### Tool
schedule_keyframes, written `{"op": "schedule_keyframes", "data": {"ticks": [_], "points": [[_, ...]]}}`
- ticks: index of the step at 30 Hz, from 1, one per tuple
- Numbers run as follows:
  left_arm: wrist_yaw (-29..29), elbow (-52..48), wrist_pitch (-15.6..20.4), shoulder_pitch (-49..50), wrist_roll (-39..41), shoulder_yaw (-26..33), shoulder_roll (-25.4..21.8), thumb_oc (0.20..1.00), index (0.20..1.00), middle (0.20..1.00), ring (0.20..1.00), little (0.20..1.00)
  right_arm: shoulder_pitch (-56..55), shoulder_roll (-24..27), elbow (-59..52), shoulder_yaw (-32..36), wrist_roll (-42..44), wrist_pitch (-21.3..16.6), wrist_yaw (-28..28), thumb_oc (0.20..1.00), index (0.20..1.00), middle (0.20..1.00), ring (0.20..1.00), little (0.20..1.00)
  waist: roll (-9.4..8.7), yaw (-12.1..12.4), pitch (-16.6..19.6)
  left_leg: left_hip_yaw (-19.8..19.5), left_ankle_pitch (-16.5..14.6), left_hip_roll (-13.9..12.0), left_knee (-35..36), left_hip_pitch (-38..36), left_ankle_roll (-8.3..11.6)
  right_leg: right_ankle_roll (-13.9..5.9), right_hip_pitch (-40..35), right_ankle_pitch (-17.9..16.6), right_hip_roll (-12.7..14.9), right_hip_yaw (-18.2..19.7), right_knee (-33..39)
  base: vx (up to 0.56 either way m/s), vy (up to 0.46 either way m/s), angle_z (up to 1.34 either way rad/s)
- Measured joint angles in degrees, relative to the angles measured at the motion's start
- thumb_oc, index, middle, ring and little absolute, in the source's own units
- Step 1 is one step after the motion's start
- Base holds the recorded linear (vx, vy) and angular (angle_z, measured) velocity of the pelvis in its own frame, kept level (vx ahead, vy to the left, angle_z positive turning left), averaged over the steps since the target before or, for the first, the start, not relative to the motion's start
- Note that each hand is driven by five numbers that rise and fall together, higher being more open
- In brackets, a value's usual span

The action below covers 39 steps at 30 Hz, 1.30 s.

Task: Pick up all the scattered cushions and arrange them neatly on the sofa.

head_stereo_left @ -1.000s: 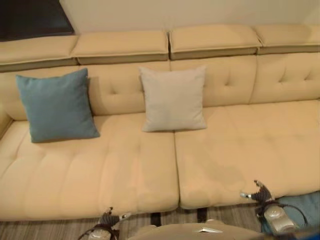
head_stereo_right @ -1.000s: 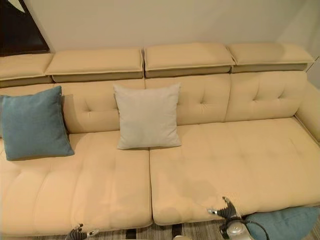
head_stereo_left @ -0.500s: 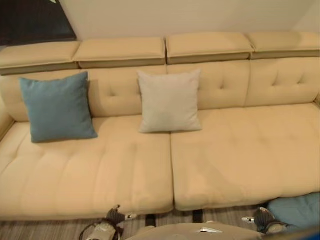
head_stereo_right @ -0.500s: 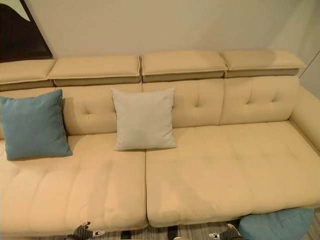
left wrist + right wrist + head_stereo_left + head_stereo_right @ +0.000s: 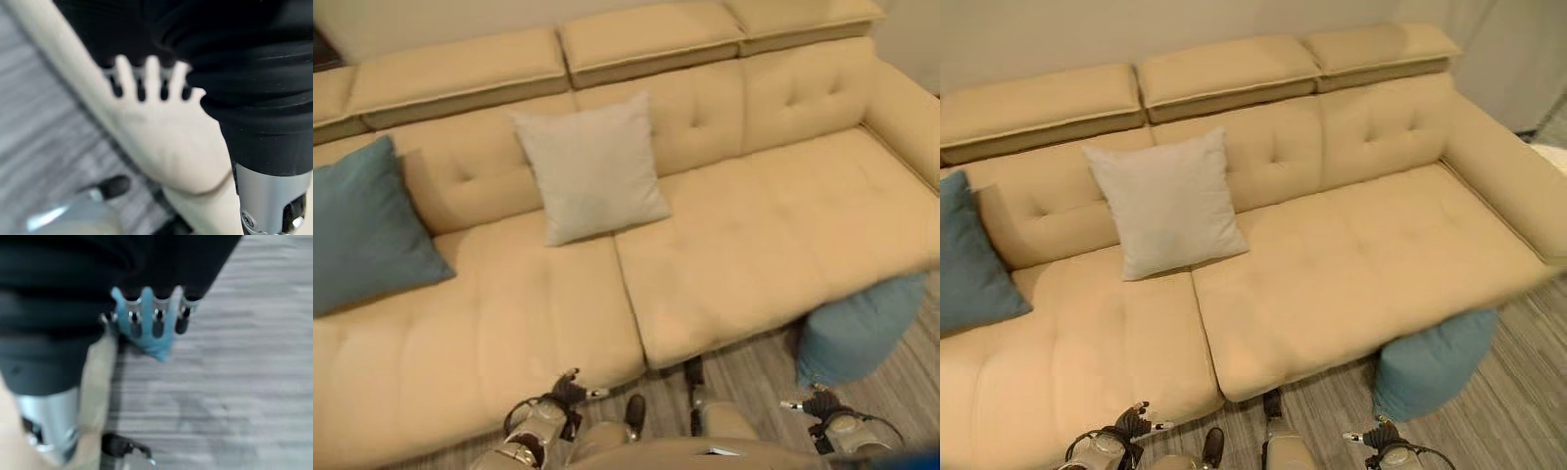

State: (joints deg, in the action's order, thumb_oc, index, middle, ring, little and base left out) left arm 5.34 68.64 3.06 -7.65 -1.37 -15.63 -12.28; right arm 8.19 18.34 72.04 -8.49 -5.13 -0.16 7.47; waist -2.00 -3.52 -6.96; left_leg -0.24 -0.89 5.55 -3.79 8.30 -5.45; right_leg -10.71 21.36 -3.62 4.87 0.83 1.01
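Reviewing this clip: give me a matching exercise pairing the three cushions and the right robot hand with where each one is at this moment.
Column one:
1. grey cushion
2. blue cushion at the left
3. blue cushion at the right
4. right robot hand

Column two:
A. on the floor, against the sofa's front edge
B. upright against the backrest, near the seam between the two seat sections
C. low over the striped floor, near the fallen cushion
D. leaning on the backrest at the sofa's far left end

Pairs: 1-B, 2-D, 3-A, 4-C
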Motion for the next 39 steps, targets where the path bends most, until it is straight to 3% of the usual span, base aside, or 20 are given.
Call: {"op": "schedule_keyframes", "data": {"ticks": [2, 3, 6, 8, 9, 12, 13, 17, 19, 21, 22, 25, 28, 29, 30, 31, 32, 35, 37, 39], "points": [[0.0, -0.1, 0.0, -0.9, -0.3, 0.0, -0.4, 1.0, 1.0, 1.0, 1.0, 1.0, 0.0, -0.8, 0.1, -1.1, 0.0, 0.5, -0.1, 1.0, 1.0, 1.0, 1.0, 1.0, 0.97, -0.1, -0.8, 4.3, 1.0, -1.2, 1.3, 0.3, -1.27, 0.26, 2.2, 0.0, 1.5, -6.4, -7.5, -0.22, 0.139, -1.5], [0.0, 0.0, 0.1, -1.3, -1.1, -0.1, -0.8, 1.0, 1.0, 1.0, 1.0, 1.0, -0.2, -0.8, 1.3, -1.9, -0.1, 0.9, -0.2, 1.0, 1.0, 1.0, 1.0, 1.0, 2.09, 1.6, -1.4, 8.1, 1.6, -3.1, 1.9, -0.1, -1.41, 1.87, 1.1, 2.1, 3.9, -15.1, -15.0, -0.27, 0.126, -1.35], [-0.1, 0.2, -0.3, 0.9, -2.2, 0.0, -2.1, 1.0, 1.0, 1.0, 1.0, 1.0, -2.4, -0.7, 2.1, -2.4, -0.2, 0.9, -0.2, 1.0, 1.0, 1.0, 1.0, 1.0, 2.61, 4.8, -1.3, 13.7, 2.8, -6.9, 3.3, -2.0, -0.63, 2.34, -8.3, 10.7, 5.1, -16.8, -26.1, -0.22, 0.029, -1.14], [-0.2, 0.8, -0.9, 2.7, -2.3, 0.0, -3.0, 1.0, 1.0, 1.0, 1.0, 1.0, -2.6, -0.9, 2.1, -2.3, -0.3, 0.7, 0.0, 1.0, 1.0, 1.0, 1.0, 1.0, 1.11, 4.4, -0.9, 14.8, 2.6, -7.5, 2.4, -0.9, 0.95, 2.96, -14.9, 11.8, 4.9, -18.8, -16.4, -0.21, -0.082, -0.86], [-0.2, 0.9, -1.2, 3.1, -2.5, 0.5, -3.1, 1.0, 1.0, 1.0, 1.0, 1.0, -1.7, -1.2, 2.1, -2.4, -0.3, 0.7, 0.2, 1.0, 1.0, 1.0, 1.0, 1.0, 0.47, 5.3, -1.0, 15.1, 1.1, -7.7, -1.1, 1.7, 2.01, 7.55, -15.4, 9.6, 3.3, -20.8, -10.3, -0.16, -0.078, -1.13], [-0.3, 1.1, -1.5, 4.7, -2.7, 1.6, -2.1, 1.0, 1.0, 1.0, 1.0, 1.0, -1.2, -1.8, -0.1, -3.6, -0.7, 0.6, 0.6, 1.0, 1.0, 1.0, 1.0, 1.0, 1.94, 8.2, 0.5, 17.0, 2.4, -11.9, 1.2, 1.3, 4.71, 8.37, -15.3, 10.0, 3.0, -28.1, -8.3, -0.16, -0.121, -1.43], [-0.2, 1.1, -1.5, 4.6, -2.7, 1.9, -2.5, 1.0, 1.0, 1.0, 1.0, 1.0, -2.1, -2.4, -0.4, -4.0, -0.7, 0.5, 0.5, 1.0, 1.0, 1.0, 1.0, 1.0, 0.42, 8.1, 1.4, 17.3, 2.5, -11.0, 1.1, 1.5, 5.77, 8.3, -14.5, 8.0, 4.1, -27.6, -8.2, -0.11, -0.136, -0.94], [-0.2, 0.8, -1.5, 0.8, -3.9, -0.4, -0.2, 1.0, 1.0, 1.0, 1.0, 1.0, -5.8, 0.2, -1.6, -3.0, 0.5, 0.5, 1.8, 1.0, 1.0, 1.0, 1.0, 1.0, 2.45, 3.8, 1.7, 11.5, 6.0, -14.5, -5.0, 5.7, 11.13, 11.07, -10.3, 10.0, -1.3, -19.1, -10.7, -0.1, -0.116, -0.54], [0.0, -0.2, -1.5, -1.1, -3.8, -2.6, 0.9, 1.0, 1.0, 1.0, 1.0, 1.0, -6.8, -1.0, -0.3, -3.8, 0.5, 0.2, 2.6, 1.0, 1.0, 1.0, 1.0, 1.0, 1.56, 3.1, 0.4, -1.9, 6.8, -13.2, -15.6, 10.7, 15.67, 13.55, -11.7, 6.9, -2.7, -15.1, -7.5, 0.0, 0.07, -0.85], [-0.1, 0.0, -1.5, -1.3, -3.8, -3.5, 2.7, 1.0, 1.0, 1.0, 1.0, 1.0, -5.9, -0.5, 1.3, -5.9, 0.5, 0.4, 2.9, 1.0, 1.0, 1.0, 1.0, 1.0, 1.82, 3.3, 0.1, -17.1, 1.0, -3.5, -10.2, 8.5, 13.21, 12.02, -12.5, 1.7, -4.4, -7.3, -1.4, 0.06, 0.18, -1.81], [-0.1, 0.3, -1.6, -1.1, -3.8, -3.5, 3.2, 1.0, 1.0, 1.0, 1.0, 1.0, -5.4, -0.1, 1.2, -5.7, 0.5, 0.3, 2.9, 1.0, 1.0, 1.0, 1.0, 1.0, 2.47, 3.1, 0.2, -18.5, 0.3, -1.5, -8.0, 8.0, 11.57, 11.66, -12.6, 0.5, -4.8, -6.0, 0.3, 0.01, 0.196, -1.69], [0.0, 1.4, -1.5, -1.9, -3.8, -3.0, 2.5, 1.0, 1.0, 1.0, 1.0, 1.0, -4.9, 0.3, 1.1, -3.4, 0.5, 1.0, 3.0, 1.0, 1.0, 1.0, 1.0, 1.0, 3.2, 2.1, -0.5, -7.7, -0.3, -0.8, -3.3, 6.0, 8.79, 12.37, -12.5, -0.9, -7.3, -4.5, 1.3, -0.02, 0.133, -1.14], [0.1, 0.3, -1.4, -2.7, -3.9, -2.4, 2.0, 1.0, 1.0, 1.0, 1.0, 1.0, -4.9, 0.3, 1.0, -3.0, 0.5, 1.1, 3.1, 1.0, 1.0, 1.0, 1.0, 1.0, 3.34, 1.5, -0.6, -5.3, 2.1, -2.3, -0.3, 3.3, 5.14, 11.82, -11.2, -0.3, -9.2, -2.4, -0.3, -0.08, 0.093, -0.57], [0.1, -0.1, -1.6, -2.3, -3.9, -2.4, 1.4, 1.0, 1.0, 1.0, 1.0, 1.0, -3.0, -0.2, 0.9, -3.2, 0.5, 1.1, 3.0, 1.0, 1.0, 1.0, 1.0, 1.0, 2.9, 3.2, -1.5, -2.5, 3.9, -3.9, 1.3, 2.5, 3.31, 7.26, -9.2, 1.9, -9.8, -1.3, -2.3, -0.03, -0.007, -1.28], [0.2, -0.4, -1.6, -2.7, -3.9, -2.3, 1.1, 1.0, 1.0, 1.0, 1.0, 1.0, -1.7, -0.3, 1.1, -3.2, 0.5, 1.0, 2.9, 1.0, 1.0, 1.0, 1.0, 1.0, 3.43, 4.5, -2.5, 0.9, 4.2, -6.2, 2.7, 2.0, 2.51, 7.51, -7.0, 4.2, -8.6, -7.2, -6.3, 0.01, -0.039, -2.0], [0.1, 0.2, -1.8, -2.3, -3.8, -1.4, 0.7, 1.0, 1.0, 1.0, 1.0, 1.0, 0.4, -0.4, -0.1, -3.5, 0.4, 0.9, 2.9, 1.0, 1.0, 1.0, 1.0, 1.0, 3.43, 6.6, -3.9, 6.0, 3.9, -7.9, 2.6, 1.1, 1.84, 7.43, -5.4, 5.8, -0.8, -22.3, -11.5, 0.05, -0.055, -1.9], [0.1, 0.1, -2.0, -1.5, -3.8, 0.2, 0.5, 1.0, 1.0, 1.0, 1.0, 1.0, 0.4, -0.4, -0.5, -3.8, 0.3, 0.9, 2.9, 1.0, 1.0, 1.0, 1.0, 1.0, 3.27, 7.1, -3.8, 7.4, 2.8, -7.9, 2.5, 0.2, 1.77, 6.99, -6.1, 6.1, 3.7, -27.8, -12.9, 0.13, -0.084, -1.47], [1.2, 0.2, -2.5, 0.6, -3.8, 2.6, -1.8, 1.0, 1.0, 1.0, 1.0, 1.0, -0.4, -0.4, -1.0, -4.1, 0.3, 1.0, 2.8, 1.0, 1.0, 1.0, 1.0, 1.0, 2.51, 7.6, -3.5, 9.5, 1.7, -8.1, 3.5, -2.0, 3.49, 4.3, -8.7, 5.2, 10.4, -31.0, -13.8, 0.04, -0.122, -0.54], [1.3, 0.4, -2.6, 0.9, -3.8, 2.4, -4.3, 1.0, 1.0, 1.0, 1.0, 1.0, -1.7, -0.5, -1.3, -3.9, 0.3, 1.0, 2.8, 1.0, 1.0, 1.0, 1.0, 1.0, 0.5, 7.5, -3.0, 9.7, 2.0, -7.9, 3.6, -1.9, 4.6, 3.24, -10.7, 5.0, 9.6, -29.6, -11.4, 0.11, -0.179, -0.15], [1.3, 1.2, -2.8, 1.6, -3.8, 2.3, -3.8, 1.0, 1.0, 1.0, 1.0, 1.0, -2.4, 0.4, -0.8, -3.3, 0.4, 1.1, 2.9, 1.0, 1.0, 1.0, 1.0, 1.0, 1.73, 7.4, -2.5, 9.8, 2.3, -10.8, 2.4, -1.8, 6.69, 6.26, -12.5, 4.2, 5.5, -28.7, -8.1, 0.16, -0.232, -0.19]]}}
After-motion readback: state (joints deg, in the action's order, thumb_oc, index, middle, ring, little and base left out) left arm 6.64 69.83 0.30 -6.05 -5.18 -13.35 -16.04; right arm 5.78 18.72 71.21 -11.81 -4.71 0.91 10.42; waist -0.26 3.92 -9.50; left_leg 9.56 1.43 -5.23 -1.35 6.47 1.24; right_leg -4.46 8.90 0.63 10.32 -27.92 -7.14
